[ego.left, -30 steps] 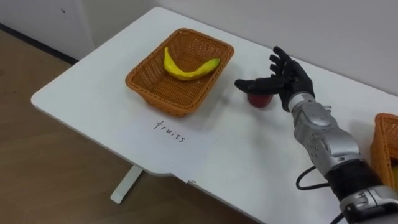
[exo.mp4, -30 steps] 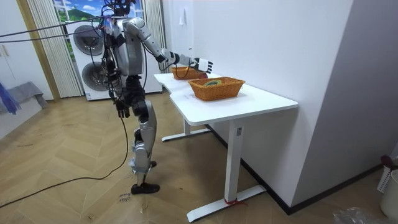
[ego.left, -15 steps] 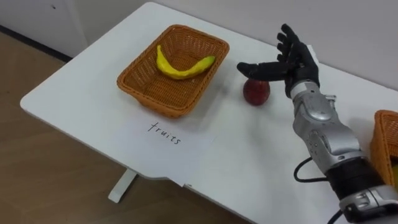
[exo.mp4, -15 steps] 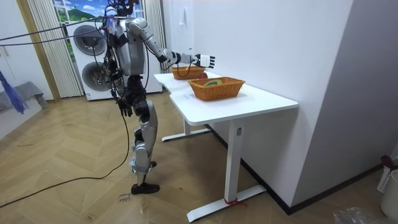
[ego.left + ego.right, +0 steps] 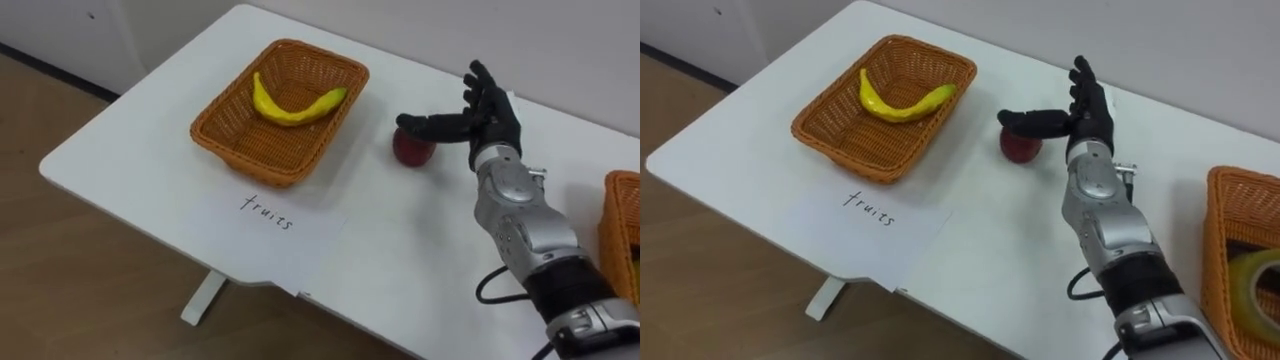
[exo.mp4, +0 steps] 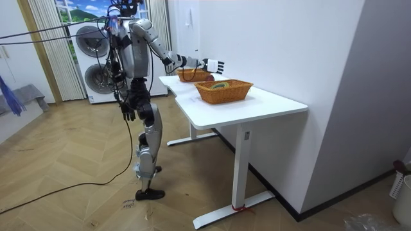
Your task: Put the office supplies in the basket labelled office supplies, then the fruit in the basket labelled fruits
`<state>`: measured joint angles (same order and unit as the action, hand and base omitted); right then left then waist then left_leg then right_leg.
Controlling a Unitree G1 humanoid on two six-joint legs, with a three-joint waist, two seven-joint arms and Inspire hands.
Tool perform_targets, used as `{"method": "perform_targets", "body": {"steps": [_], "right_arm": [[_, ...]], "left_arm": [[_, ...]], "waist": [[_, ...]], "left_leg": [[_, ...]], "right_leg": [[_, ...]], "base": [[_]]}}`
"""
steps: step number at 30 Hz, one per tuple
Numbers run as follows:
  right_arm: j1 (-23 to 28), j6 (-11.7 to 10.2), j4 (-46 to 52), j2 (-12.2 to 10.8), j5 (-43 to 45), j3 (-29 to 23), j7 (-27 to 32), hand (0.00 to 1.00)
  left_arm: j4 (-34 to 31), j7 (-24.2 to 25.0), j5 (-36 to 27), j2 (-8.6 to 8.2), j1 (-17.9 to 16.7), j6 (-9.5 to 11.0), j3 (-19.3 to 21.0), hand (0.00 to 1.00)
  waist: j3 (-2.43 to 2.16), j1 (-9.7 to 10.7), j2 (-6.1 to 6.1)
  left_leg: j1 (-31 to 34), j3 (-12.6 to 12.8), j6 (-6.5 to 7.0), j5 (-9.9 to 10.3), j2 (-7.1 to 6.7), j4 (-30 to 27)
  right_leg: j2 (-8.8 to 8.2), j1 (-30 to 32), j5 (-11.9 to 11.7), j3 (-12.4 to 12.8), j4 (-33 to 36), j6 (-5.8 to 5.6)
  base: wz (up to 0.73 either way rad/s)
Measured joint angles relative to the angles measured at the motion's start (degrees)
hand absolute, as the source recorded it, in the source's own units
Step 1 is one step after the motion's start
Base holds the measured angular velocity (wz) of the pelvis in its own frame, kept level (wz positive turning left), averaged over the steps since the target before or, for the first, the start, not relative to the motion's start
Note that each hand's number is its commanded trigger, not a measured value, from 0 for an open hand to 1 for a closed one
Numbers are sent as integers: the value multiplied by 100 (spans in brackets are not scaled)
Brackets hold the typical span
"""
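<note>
Right now the apple (image 5: 412, 150) sits on the bench (image 5: 130, 150) just beside the fruit basket (image 5: 215, 140), below the spread, empty fingers of the right robot hand (image 5: 485, 115). Firm, smooth and round, it will probably roll, so wrapping its widest part seems safest. A banana (image 5: 295, 103) lies in the basket, whose rim must be cleared.

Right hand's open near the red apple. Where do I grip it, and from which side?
Wrap the apple round its widest part, coming from above and its right. It is round and stands alone on the table; the fruit basket lies close on its left. The open right hand has its thumb over the top.
</note>
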<state>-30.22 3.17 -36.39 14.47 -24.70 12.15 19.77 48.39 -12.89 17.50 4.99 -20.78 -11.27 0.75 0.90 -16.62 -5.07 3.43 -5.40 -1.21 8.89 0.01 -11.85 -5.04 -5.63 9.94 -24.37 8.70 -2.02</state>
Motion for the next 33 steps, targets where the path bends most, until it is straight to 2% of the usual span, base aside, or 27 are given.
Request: {"method": "perform_targets", "body": {"steps": [5, 9, 10, 12, 14, 19, 27, 33], "right_arm": [[-171, -4, -541, 4, 6, -57, 23, 0], [-336, -16, -852, 16, 5, -105, 82, 0], [-438, -16, -972, 19, 5, -109, 77, 0], [-581, -17, -1077, 20, 5, -110, 77, 0], [-703, -56, -1137, 20, 6, -107, 75, 0], [-818, -237, -1242, 36, 6, -102, 81, 0], [-924, -412, -1263, 171, 60, -96, -10, 0], [-923, -421, -1265, 222, 128, -96, -119, 0]], "left_arm": [[4, 11, 5, 38, 102, 82, 5, 0], [11, 93, -113, 66, 164, 169, -11, 0], [49, 115, -114, 89, 225, 195, -11, 0], [135, 119, -115, 127, 321, 226, -12, 0], [248, 121, -137, 166, 414, 263, -29, 0], [316, 113, -182, 274, 554, 315, -118, 0], [341, -151, -226, 270, 725, 326, -355, 0], [429, -199, -226, 262, 734, 315, -428, 0]], "waist": [[-20, -34, -65], [15, -59, -123], [47, -83, -159], [73, -90, -205], [81, -94, -233], [91, -92, -215], [110, -60, -180], [117, -63, -135]], "left_leg": [[207, -106, -9, -78, -24, -24], [396, -110, 19, -161, -73, -17], [448, -111, 22, -177, -76, -3], [540, -120, 24, -202, -78, 4], [614, -116, 24, -208, -78, -3], [733, -103, 20, -215, -75, 9], [910, -87, 25, -219, -76, -10], [923, -83, 25, -219, -75, -39]], "right_leg": [[-21, 182, 0, -204, 17, 0], [-73, 344, 0, -253, 35, 0], [-80, 414, 0, -251, 56, 0], [-89, 524, 0, -247, 105, 0], [-87, 601, -3, -249, 104, 1], [-85, 727, -6, -253, 104, 3], [-89, 886, -6, -258, 103, 3], [-89, 889, -6, -246, 108, 3]], "base": [[14], [11], [0], [0], [0], [0], [0], [0]]}}
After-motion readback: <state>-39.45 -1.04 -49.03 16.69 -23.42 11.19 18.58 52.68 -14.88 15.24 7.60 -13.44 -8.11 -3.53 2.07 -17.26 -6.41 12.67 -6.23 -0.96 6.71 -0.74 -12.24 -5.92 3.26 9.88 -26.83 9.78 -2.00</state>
